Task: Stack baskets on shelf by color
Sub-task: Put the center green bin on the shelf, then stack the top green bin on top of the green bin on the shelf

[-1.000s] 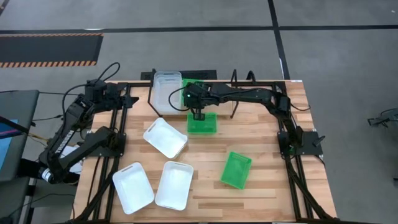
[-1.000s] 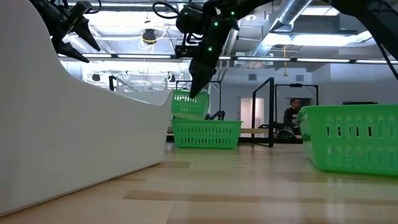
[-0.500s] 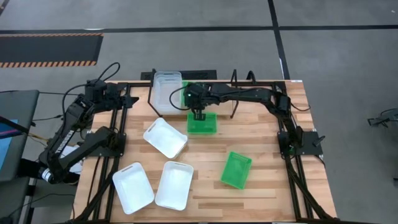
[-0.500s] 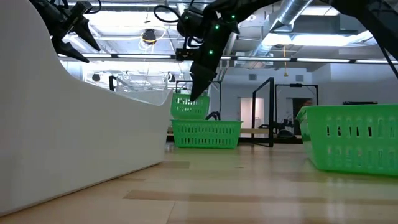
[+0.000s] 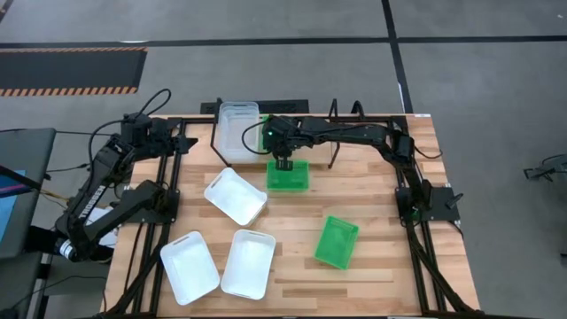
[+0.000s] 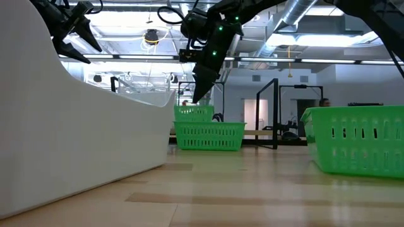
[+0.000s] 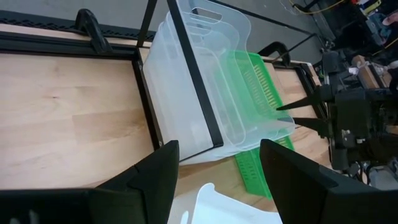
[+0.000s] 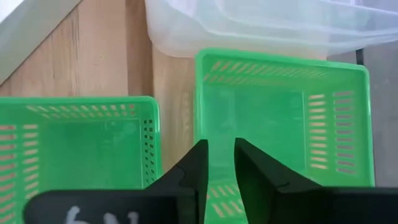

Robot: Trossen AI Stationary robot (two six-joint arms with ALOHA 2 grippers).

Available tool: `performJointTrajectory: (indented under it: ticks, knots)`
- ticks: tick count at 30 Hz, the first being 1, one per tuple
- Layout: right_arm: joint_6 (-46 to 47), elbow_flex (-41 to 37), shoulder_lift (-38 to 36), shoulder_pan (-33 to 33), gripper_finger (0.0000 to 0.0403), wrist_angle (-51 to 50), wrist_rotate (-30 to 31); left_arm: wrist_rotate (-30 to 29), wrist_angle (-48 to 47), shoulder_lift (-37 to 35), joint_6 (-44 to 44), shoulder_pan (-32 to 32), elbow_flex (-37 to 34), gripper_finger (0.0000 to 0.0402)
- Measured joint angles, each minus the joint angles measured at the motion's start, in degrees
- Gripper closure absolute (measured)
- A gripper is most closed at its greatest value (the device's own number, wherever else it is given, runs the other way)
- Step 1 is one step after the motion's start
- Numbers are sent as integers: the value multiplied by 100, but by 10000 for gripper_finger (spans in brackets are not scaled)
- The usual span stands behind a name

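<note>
Wooden table (image 5: 381, 266) still carries most of the work; the shelf (image 5: 215, 133), a thin black rod rack at the far edge, holds only part of its load. On its left section sits a nested stack of clear baskets (image 5: 237, 128), which looks like the one colour group finished; I cannot count them exactly.

White is untouched, by my reading — three white baskets lie loose on the table: one white basket (image 5: 235, 195) near the middle-left, a second white basket (image 5: 189, 266) at the near left and a third white basket (image 5: 248, 263) just right of it.

Green is partly done: one green basket (image 8: 286, 118) sits at the shelf just right of the clear stack; a second green basket (image 5: 288, 175) rests on the table just in front of it; a third green basket (image 5: 337, 241) lies well apart at the near right.

The right gripper (image 5: 282, 162) hangs over the far rim of the second green basket; in the right wrist view its fingers are drawn nearly together at a green rim, but I cannot tell whether they pinch it. The left gripper (image 7: 214, 168) waits at the far left, fingers spread, holding nothing.

Left to do, as I judge it — two green and all three white.
</note>
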Motion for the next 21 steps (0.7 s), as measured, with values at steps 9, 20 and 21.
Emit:
performJointTrajectory:
  ticks: [9, 20, 21]
  knots:
    - [103, 2, -131, 17, 245, -130, -58, -37, -1, 0, 2, 1, 0, 189]
    - [589, -123, -1266, 485, 214, -2125, -1310, -48, 1, 0, 2, 2, 0, 189]
    - [437, -251, -1330, 582, 216, -2292, -1381, -48, -1, 0, 1, 0, 0, 189]
